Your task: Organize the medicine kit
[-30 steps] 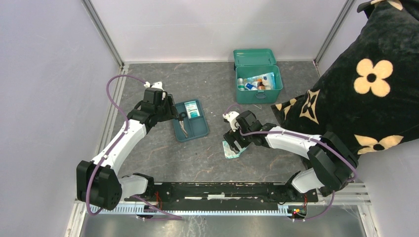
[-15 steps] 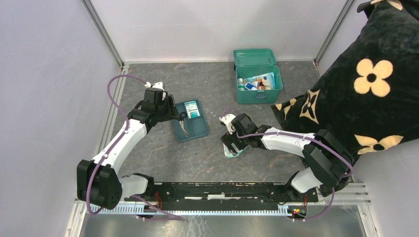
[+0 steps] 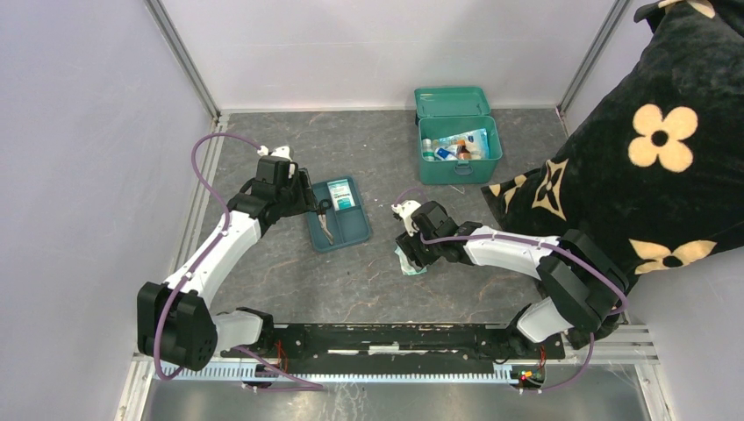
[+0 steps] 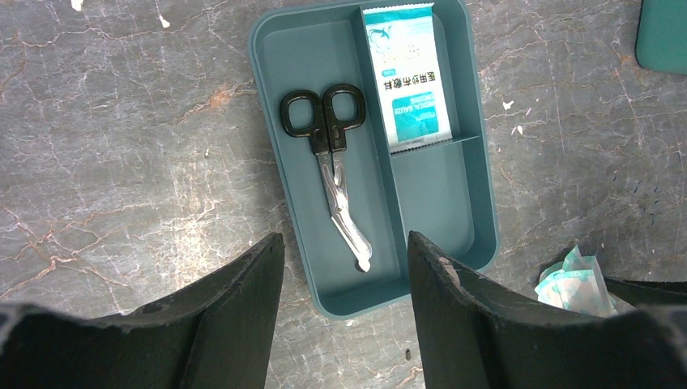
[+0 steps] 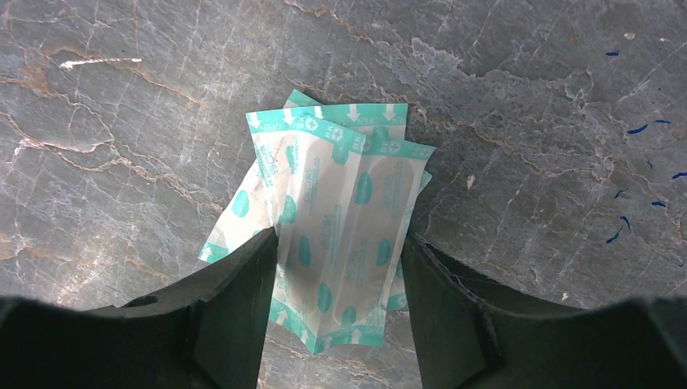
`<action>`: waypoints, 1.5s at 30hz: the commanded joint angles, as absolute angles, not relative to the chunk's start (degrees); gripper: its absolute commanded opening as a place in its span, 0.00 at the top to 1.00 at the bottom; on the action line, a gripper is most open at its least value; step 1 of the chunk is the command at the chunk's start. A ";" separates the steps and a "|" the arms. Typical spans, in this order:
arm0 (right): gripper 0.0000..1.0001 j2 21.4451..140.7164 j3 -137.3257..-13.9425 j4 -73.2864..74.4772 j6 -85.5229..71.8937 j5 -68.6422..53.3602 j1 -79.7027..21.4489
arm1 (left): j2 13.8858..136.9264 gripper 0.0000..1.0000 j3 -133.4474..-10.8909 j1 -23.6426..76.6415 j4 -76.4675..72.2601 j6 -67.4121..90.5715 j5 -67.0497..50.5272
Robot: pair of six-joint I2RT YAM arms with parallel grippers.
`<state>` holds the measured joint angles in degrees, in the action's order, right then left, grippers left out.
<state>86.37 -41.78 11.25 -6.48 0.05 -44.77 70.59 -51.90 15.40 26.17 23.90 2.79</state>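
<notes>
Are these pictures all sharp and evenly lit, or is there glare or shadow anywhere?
Top external: soft, even light, all sharp. Left wrist: scissors and tray crisp, the near dark fingers slightly soft. Right wrist: a pale sheen washes out print on the plaster packets; shadow darkens the table beside the fingers.

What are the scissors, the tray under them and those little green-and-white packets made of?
Scissors: blades look like bare steel, bright and shiny; handles black, matte, probably plastic. Tray: likely moulded plastic, even teal with rounded corners and soft sheen; painted metal is possible. Packets: thin paper or film wrappers, printed, creased, partly see-through.
</notes>
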 commanded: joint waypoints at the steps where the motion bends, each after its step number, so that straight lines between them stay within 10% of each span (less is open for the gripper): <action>1: 0.37 84.79 -42.28 9.86 -7.84 0.44 -44.84 | 70.58 0.36 -53.53 15.29 25.44 21.97 1.95; 45: 0.40 83.92 -50.58 13.41 -11.43 6.55 -44.90 | 71.02 0.36 -53.70 15.29 25.60 21.98 1.31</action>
